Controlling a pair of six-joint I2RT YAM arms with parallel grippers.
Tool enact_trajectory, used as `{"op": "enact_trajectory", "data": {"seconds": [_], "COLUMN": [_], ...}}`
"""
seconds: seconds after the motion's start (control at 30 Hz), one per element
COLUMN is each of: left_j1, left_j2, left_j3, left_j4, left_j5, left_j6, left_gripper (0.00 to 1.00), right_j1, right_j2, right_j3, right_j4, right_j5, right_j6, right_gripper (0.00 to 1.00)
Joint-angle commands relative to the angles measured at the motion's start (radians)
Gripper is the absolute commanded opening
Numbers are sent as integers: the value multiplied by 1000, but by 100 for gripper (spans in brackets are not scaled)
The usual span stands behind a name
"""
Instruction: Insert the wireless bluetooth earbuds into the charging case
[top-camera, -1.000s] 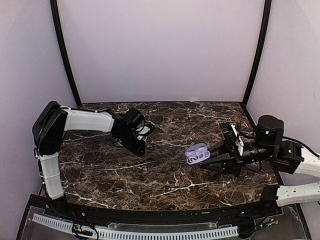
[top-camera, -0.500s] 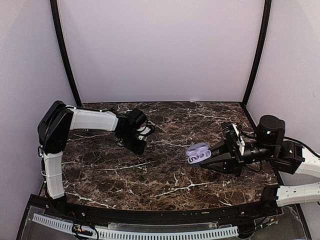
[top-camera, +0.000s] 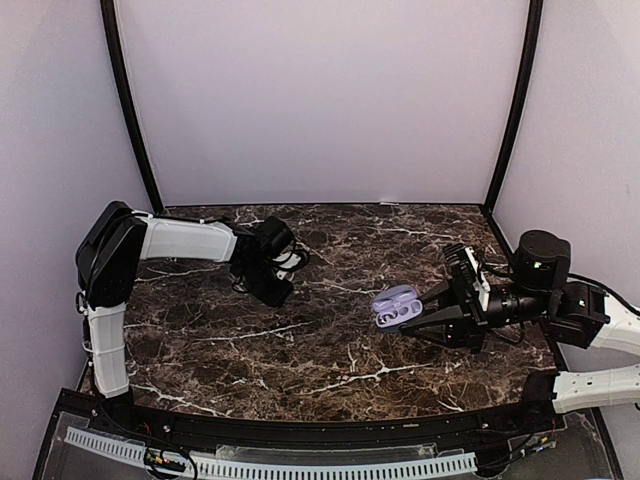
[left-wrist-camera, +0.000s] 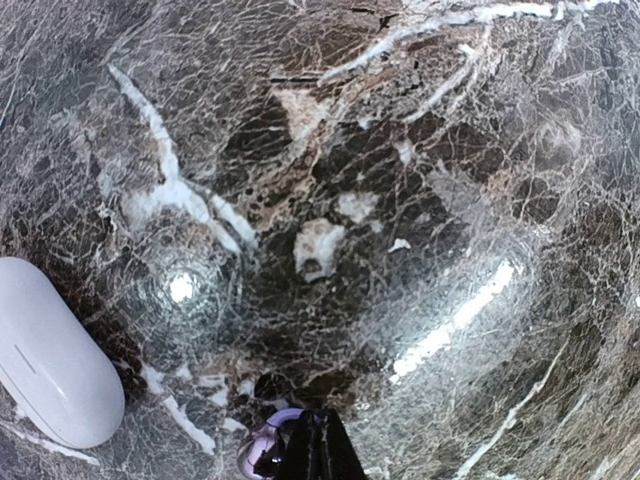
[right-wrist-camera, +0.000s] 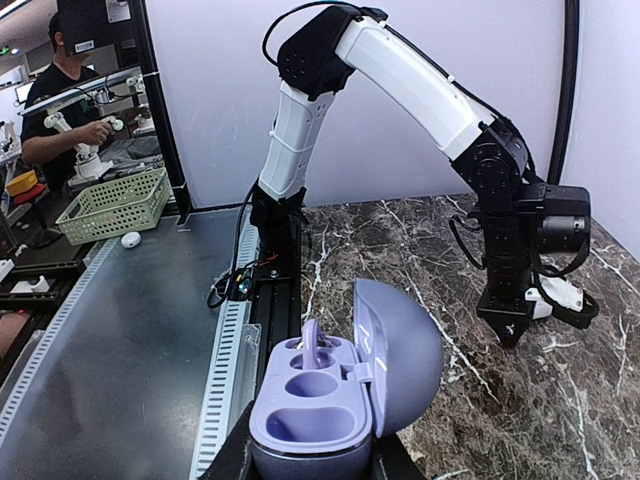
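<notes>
At table level, left claw (left-wrist-camera: 314, 452): closed to a point on the marble table (left-wrist-camera: 420, 180), with an earbud (left-wrist-camera: 260, 452) touching its tips; grip unconfirmed.
Right claw (right-wrist-camera: 315, 468): clamped on the open charging case (right-wrist-camera: 330, 400), well apart from the left claw. A seated earbud (right-wrist-camera: 311, 345) fills the far well; the near well is empty.
Step, judged: picking up the second earbud.
Next: lift, carry across, seat.
Views: only the left wrist shows the loose earbud and a white oval pebble (left-wrist-camera: 50, 360); the right wrist and top views show the wells.

White oval pebble (left-wrist-camera: 48, 352) cut by left edge; charging case (right-wrist-camera: 345, 388) base cropped
</notes>
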Motion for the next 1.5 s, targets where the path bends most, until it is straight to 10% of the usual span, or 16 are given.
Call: {"op": "enact_trajectory", "data": {"seconds": [0.0,0.4,0.6,0.97,1.47], "left_j1": [-2,3,7,-39,-110], "left_j2": [-28,-339,-271,-250,-55], "left_j3": [9,-156,-72,-120,21], "left_j4": [-9,257,52,66,-155], "left_j5": [29,233,74,8,-313], "left_j6": [3,-29,-157,-535,-758], "left_gripper": [1,0,37,59,48], "right_j1": [6,4,5,5,5], "right_j2": [-2,19,23,11,-13], "right_j3": [-5,16,35,17,4], "right_j4": [19,35,18,14,9], "right_j5": [9,3,11,21,30], "right_j6": [7,24,22,20,19], "right_gripper": [0,0,0,0,0]}}
